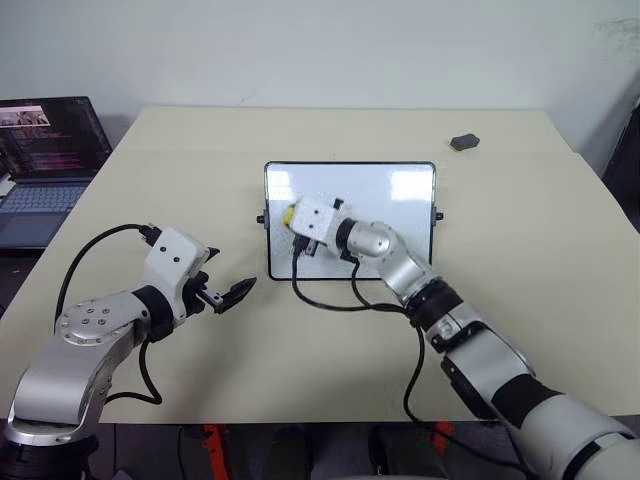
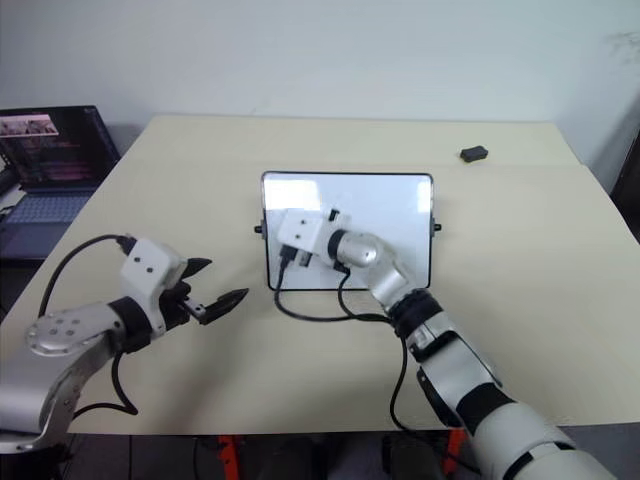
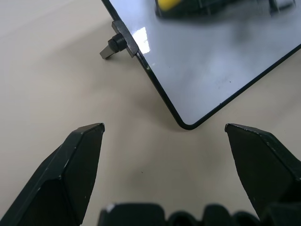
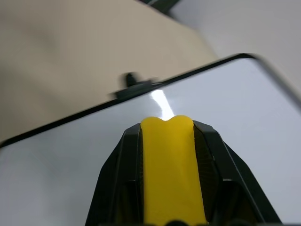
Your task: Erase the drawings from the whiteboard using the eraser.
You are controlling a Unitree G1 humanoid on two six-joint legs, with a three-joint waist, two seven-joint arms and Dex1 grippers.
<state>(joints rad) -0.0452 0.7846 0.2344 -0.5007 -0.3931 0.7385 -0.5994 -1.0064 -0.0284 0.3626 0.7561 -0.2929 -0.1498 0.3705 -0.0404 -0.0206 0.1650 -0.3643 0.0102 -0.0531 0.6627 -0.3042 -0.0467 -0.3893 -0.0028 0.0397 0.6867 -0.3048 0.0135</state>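
Wiping step in hand. Right gripper [image 4: 167,141] clamped on eraser [image 4: 171,174], over left part of whiteboard [image 1: 400,200]. Left gripper [image 3: 164,136] spread wide, empty, just off board's near-left corner. No drawings visible on bare areas. Next, probably: sweep eraser rightward, pressed flat.

Beige table [image 1: 560,260], matte top. Small dark grey rounded object [image 1: 464,142] near table's far right corner, lying flat, well apart from everything else. Open laptop [image 1: 45,165] off table's left edge, screen lit with text lines and a thumbnail. Pale wall behind table.
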